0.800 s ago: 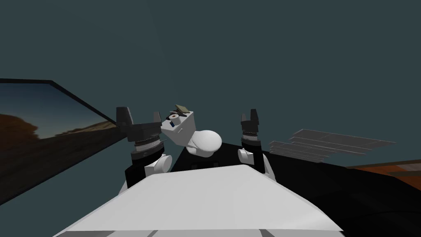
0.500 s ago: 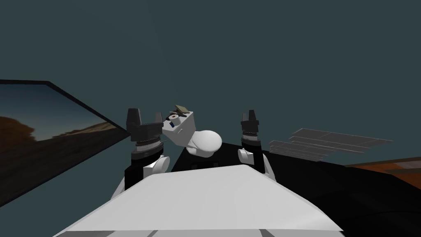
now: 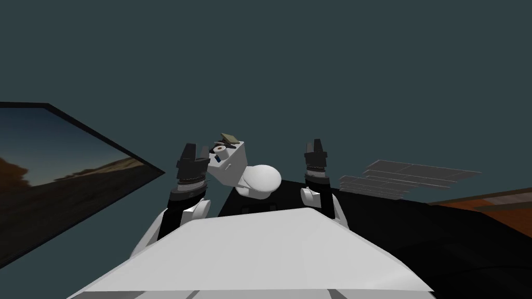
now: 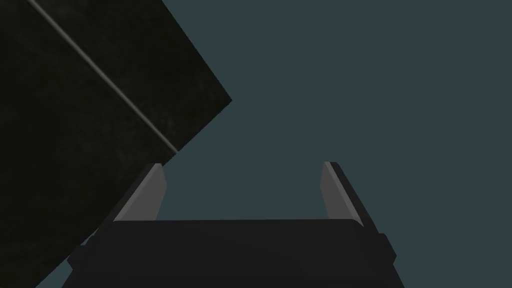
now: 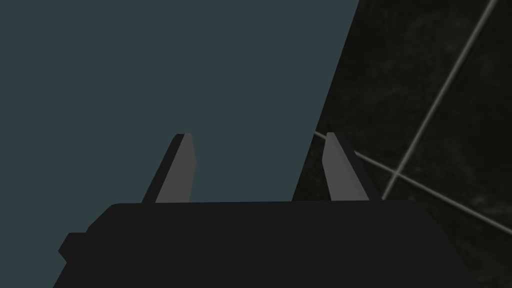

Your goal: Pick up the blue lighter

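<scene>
A white toilet (image 3: pixel 258 180) stands just ahead of me, its tank (image 3: pixel 231 161) tilted in the head view. On the tank's lid lies a small blue lighter (image 3: pixel 218 163), next to a white paper roll (image 3: pixel 220 149) and a flat olive object (image 3: pixel 229 138). My left gripper (image 3: pixel 195 152) is raised right beside the tank's left side, close to the lighter, with its fingers (image 4: pixel 150 192) open and nothing between them. To the right of the toilet, my right gripper (image 3: pixel 315 146) is also raised and open, its fingers (image 5: pixel 335 167) empty.
A dark teal wall fills the background. A large framed picture of a dusk landscape is on the left. Grey slatted panels (image 3: pixel 410 179) lie to the right, with an orange-brown strip (image 3: pixel 483 207) beyond. A black area surrounds the toilet's base.
My left gripper has swung right toward the toilet tank and turned, so it now stands close beside the lid. The right arm has held still.
</scene>
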